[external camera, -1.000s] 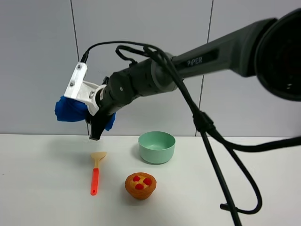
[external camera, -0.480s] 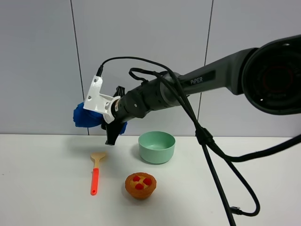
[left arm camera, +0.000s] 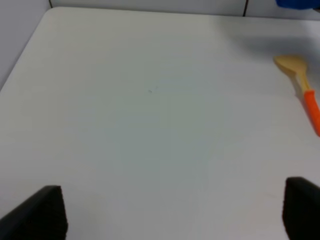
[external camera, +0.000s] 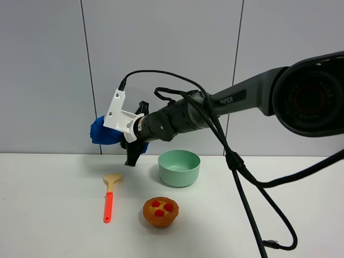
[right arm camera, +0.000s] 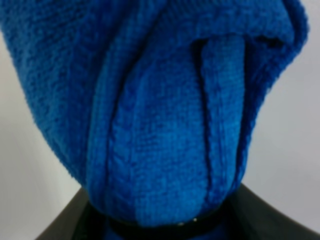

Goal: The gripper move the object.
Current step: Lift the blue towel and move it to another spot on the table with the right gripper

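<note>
Blue ribbed cloth [external camera: 100, 133], mint-green bowl [external camera: 179, 167], orange-handled tan spatula [external camera: 109, 196], brown tart [external camera: 160, 211] with red dots, white table [external camera: 48, 220].

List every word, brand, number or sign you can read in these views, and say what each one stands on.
"PiPER": pale lettering on the dark forearm of the right arm, exterior high view.
Nothing else readable: no lettering shows on the blue cloth, green bowl, spatula or tart, and neither wrist view shows any text.

Robot lab test bench.
I see a white table [external camera: 48, 236], grey wall panels [external camera: 43, 75] behind it, a toy tart [external camera: 160, 211] on it.
</note>
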Tool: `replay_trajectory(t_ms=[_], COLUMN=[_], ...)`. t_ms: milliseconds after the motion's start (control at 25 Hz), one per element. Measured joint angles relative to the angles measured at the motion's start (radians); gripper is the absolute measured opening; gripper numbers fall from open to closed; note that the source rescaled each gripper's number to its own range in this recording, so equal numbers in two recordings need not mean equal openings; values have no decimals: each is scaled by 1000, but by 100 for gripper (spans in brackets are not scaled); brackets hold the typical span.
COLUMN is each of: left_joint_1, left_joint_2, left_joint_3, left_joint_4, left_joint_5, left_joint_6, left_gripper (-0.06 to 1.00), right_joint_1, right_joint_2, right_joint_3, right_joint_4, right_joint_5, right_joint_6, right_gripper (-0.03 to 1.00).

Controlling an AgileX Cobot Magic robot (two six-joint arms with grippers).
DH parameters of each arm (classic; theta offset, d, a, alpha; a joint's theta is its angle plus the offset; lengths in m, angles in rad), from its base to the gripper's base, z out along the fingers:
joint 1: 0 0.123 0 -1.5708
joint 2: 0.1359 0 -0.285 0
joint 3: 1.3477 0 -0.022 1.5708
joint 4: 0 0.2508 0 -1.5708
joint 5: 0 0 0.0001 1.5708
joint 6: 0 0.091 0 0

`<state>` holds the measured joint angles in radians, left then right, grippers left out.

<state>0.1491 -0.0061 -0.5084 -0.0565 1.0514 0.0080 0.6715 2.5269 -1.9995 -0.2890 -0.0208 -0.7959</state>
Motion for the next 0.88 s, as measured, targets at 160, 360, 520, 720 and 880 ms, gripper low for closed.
replay_trajectory(t_ms=[160, 360, 520, 720, 880], left_joint_1=[0, 0, 0, 0, 0], left_joint_2=[0, 0, 0, 0, 0], left_joint_3=[0, 0, 0, 0, 0], left_joint_4=[0, 0, 0, 0, 0], left_joint_5=[0, 0, 0, 0, 0], left_joint_6=[0, 0, 0, 0, 0], left_gripper=[100, 100, 100, 100, 100], right_joint_1=[-6, -6, -5, -5, -3], right_joint_2=[6, 46, 55, 55, 48], right_joint_3=[0, 0, 1, 1, 1], right_joint_4=[0, 0, 1, 3, 3], right_joint_5=[-1, -8, -21, -64, -67], right_joint_6=[17, 22, 40, 57, 57], right_gripper=[3, 12, 36, 69, 72])
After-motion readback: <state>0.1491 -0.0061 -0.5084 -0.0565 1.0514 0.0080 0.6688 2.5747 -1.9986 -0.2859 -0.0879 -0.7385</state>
